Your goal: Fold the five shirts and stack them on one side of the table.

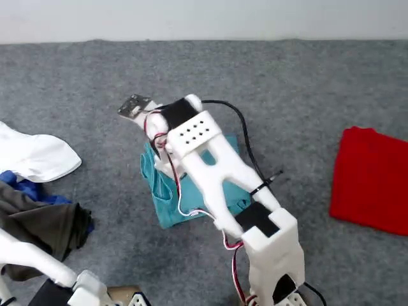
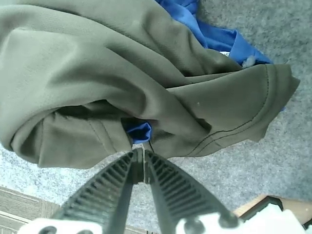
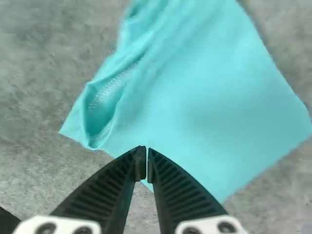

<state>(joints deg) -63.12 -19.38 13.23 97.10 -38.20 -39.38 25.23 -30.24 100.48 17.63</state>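
Tabletop [image 1: 306, 89]: grey and carpet-like, running back to a white wall [image 1: 191, 19] on the far side.
Red shirt [image 1: 373, 178]: folded into a neat rectangle, flat at the right edge, well apart from the others.
Teal shirt [image 1: 167, 191]: about mid-table, folded into a rough block, with one side bunched and creased. The right arm crosses over it.
White shirt [image 1: 35, 156]: loose at the left edge, on the far side of the pile.
Blue shirt [image 1: 25, 188]: crumpled just nearer than the white one, partly buried under the olive one.
Olive shirt [image 1: 44, 226]: a rumpled heap at the near left, lying over the blue. A bit of blue peeks out through its folds in the left wrist view.
Right arm [image 1: 210, 159]: white, stretching from the near edge out toward the far left, above the teal shirt.
Right jaws: together, tips touching, hanging over the teal shirt's edge where cloth meets bare tabletop.
Left arm [image 1: 32, 258]: at the near left corner, beside the olive heap.
Left jaws: together, the tips right at the olive shirt's hem; whether they touch the cloth I cannot tell.
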